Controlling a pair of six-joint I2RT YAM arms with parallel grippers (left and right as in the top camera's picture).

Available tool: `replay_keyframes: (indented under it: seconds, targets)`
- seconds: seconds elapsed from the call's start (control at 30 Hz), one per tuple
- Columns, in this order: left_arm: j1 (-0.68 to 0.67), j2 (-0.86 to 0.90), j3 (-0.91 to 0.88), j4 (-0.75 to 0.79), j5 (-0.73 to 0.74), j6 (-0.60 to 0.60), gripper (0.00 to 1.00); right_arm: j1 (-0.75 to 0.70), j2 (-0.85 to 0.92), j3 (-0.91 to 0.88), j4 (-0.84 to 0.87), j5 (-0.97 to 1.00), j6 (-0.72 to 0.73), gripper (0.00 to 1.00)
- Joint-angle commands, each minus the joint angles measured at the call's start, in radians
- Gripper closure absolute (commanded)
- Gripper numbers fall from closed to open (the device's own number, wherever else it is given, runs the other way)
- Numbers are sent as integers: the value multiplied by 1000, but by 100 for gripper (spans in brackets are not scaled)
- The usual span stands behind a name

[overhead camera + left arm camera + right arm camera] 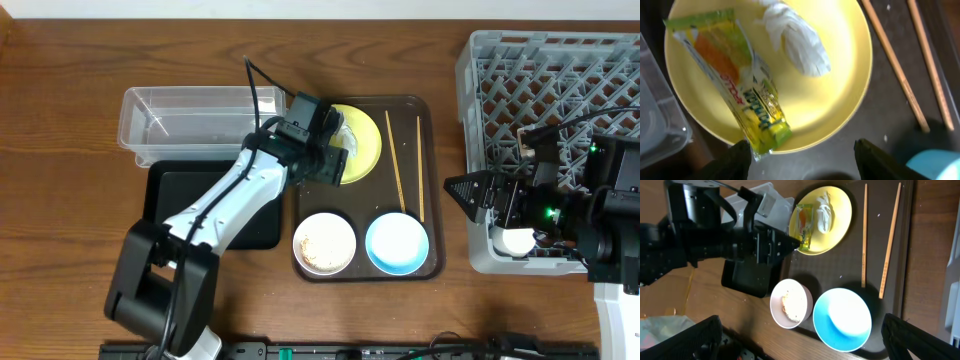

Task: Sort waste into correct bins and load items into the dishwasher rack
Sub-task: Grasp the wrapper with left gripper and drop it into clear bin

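Observation:
My left gripper (pixel 802 161) is open, its fingers low over the near rim of the yellow plate (pixel 840 95), either side of the end of the green-and-yellow wrapper (pixel 740 85). A crumpled white tissue (pixel 800 40) lies beside the wrapper. In the overhead view this gripper (pixel 325 155) covers the plate's (pixel 365 140) left side. My right gripper (pixel 800 347) is open and empty, and sits at the rack's (pixel 560 70) left edge (pixel 462 190). The white cup (pixel 517 241) sits in the rack. Two chopsticks (pixel 395 175), a white-pinkish bowl (pixel 324 242) with scraps and a light-blue bowl (pixel 397 243) lie on the brown tray (pixel 432 200).
The clear tub (pixel 190 115) stands left of the brown tray, with the black tray (pixel 165 185) just in front of it, partly under my left arm. The grey rack fills the right side of the table.

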Motion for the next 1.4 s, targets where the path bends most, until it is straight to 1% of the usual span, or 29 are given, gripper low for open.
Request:
replay_keyframes:
  seconds: [0.0, 0.03, 0.07, 0.27, 0.37, 0.43, 0.47, 0.5, 0.53, 0.57, 0.6, 0.73, 0.97, 1.03, 1.1, 1.23, 1.37]
  targets:
    - [1, 37, 20, 16, -108, -35, 32, 10, 6, 11, -2, -5, -18, 1]
    - [1, 51, 20, 19, -141, -38, 32, 10, 6, 11, -2, -4, -18, 1]
    - [1, 61, 20, 22, -154, -37, 35, 10, 6, 11, -2, -4, -18, 1]
    - [1, 123, 20, 29, -159, -60, 39, 10, 6, 11, -1, -4, -18, 1]
    - [1, 152, 20, 35, -159, -72, 44, 10, 6, 11, -1, -5, -18, 1]
    - [1, 167, 20, 42, -158, -73, 55, 10, 6, 11, -1, -5, -18, 1]
    - [1, 175, 20, 43, -158, -79, 64, 10, 6, 11, -2, -5, -18, 1]
    - [1, 176, 20, 43, -158, -88, 76, 10, 6, 11, -2, -5, -18, 1]
    - [1, 175, 20, 43, -158, -103, 81, 10, 6, 11, -3, -4, -18, 1]
    - [1, 171, 21, 44, -158, -121, 91, 10, 6, 11, -4, -5, -18, 1]
    - [1, 164, 23, 44, -158, -137, 94, 10, 6, 11, -4, -5, -18, 1]
    - [1, 95, 38, 29, -158, -155, 94, 10, 6, 11, -3, -4, -18, 1]
    - [19, -120, 39, -12, -164, -155, 94, 10, 6, 11, -4, -4, -18, 1]
    - [42, -170, 39, -43, -201, -156, 94, 10, 6, 11, -4, -4, -18, 1]
    - [71, -203, 39, -79, -270, -158, 93, 10, 6, 11, -5, -4, -18, 1]
    - [143, -206, 36, -145, -397, -158, 94, 10, 6, 11, -5, -4, -18, 1]
    - [223, -167, 29, -164, -405, -158, 94, 10, 6, 11, -5, -4, -18, 1]
